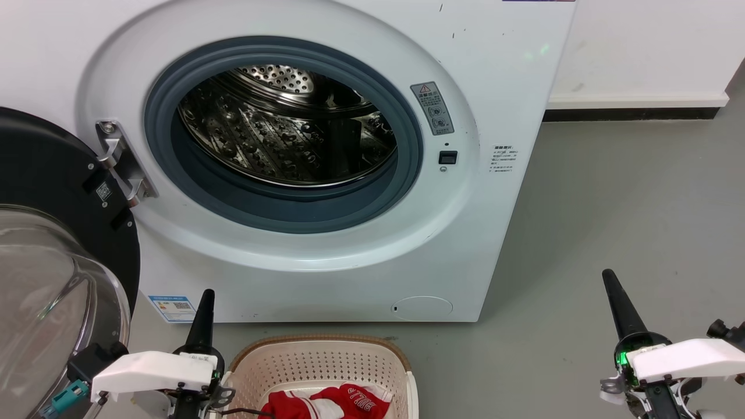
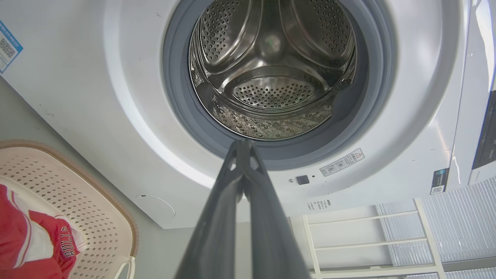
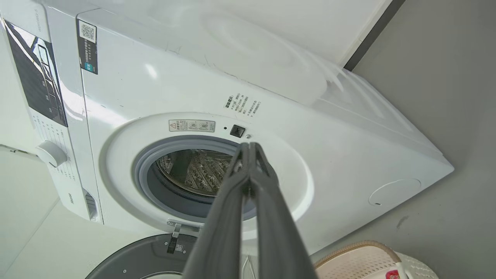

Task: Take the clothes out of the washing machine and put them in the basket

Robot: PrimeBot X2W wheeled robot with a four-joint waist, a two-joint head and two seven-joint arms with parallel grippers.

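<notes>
1. The clothes (image 1: pixel 329 401) are found as a crumpled red heap inside the basket (image 1: pixel 320 361), which is set on the floor just in front of the washing machine (image 1: pixel 326 279).
2. The heap's long axis is judged to run left to right across the basket. Its white lettering is seen upside down in the head view, so the tops of the letters are judged to point toward the robot. The near part of the heap is cut off by the picture's edge.
3. No fabric is seen in the drum (image 1: pixel 279 134), so the task is judged complete or nearly so.
4. The left pincer (image 1: pixel 206 297) is pressed together with nothing held and is placed just beside the basket's left rim. The right pincer (image 1: pixel 610 282) is likewise pressed together and empty, well apart from the basket, over bare floor.
5. Hazards:
   - The drum's front lip is partly hidden by the grey ring, so a small item could be overlooked.
   - The basket could be knocked aside if the left arm is swung inward.
   - The open door (image 1: pixel 52 244) is near the left arm and could be struck by an outward swing.
</notes>
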